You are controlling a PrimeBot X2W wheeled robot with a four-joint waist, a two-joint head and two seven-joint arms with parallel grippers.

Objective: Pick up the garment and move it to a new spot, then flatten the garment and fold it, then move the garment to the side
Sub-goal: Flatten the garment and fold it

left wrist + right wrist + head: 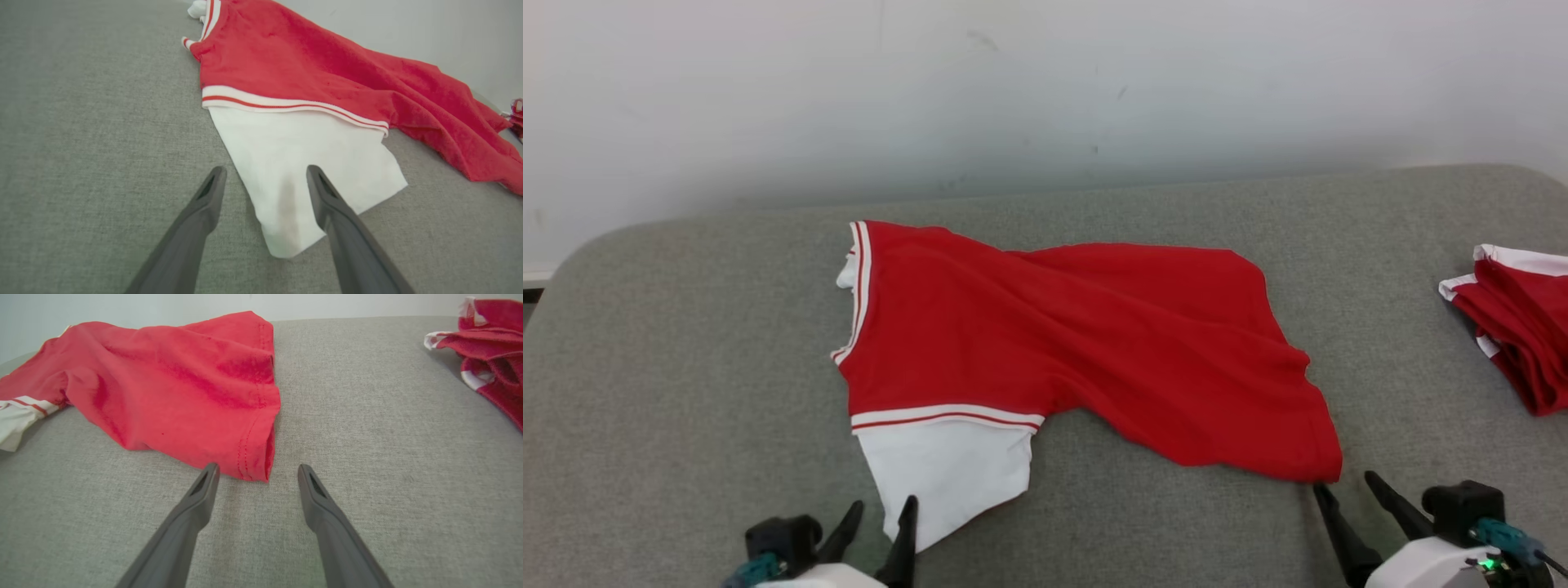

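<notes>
A red-and-white garment (pixel 1078 343) lies spread but rumpled mid-worktop (pixel 670 327), unfolded. The left tool (pixel 884 502) hangs wide open and empty at its white sleeve (pixel 947 465), the right tool (pixel 1343 482) likewise beside the hem. Flattening, folding and setting aside appear yet to come.

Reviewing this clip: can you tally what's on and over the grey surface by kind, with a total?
Garments: 2, the spread red-and-white shirt and a bunched red-and-white garment at the right edge.
Claws: 2, the left claw and the right claw, both open.
Grey padded surface: 1.
Total: 5.
</notes>
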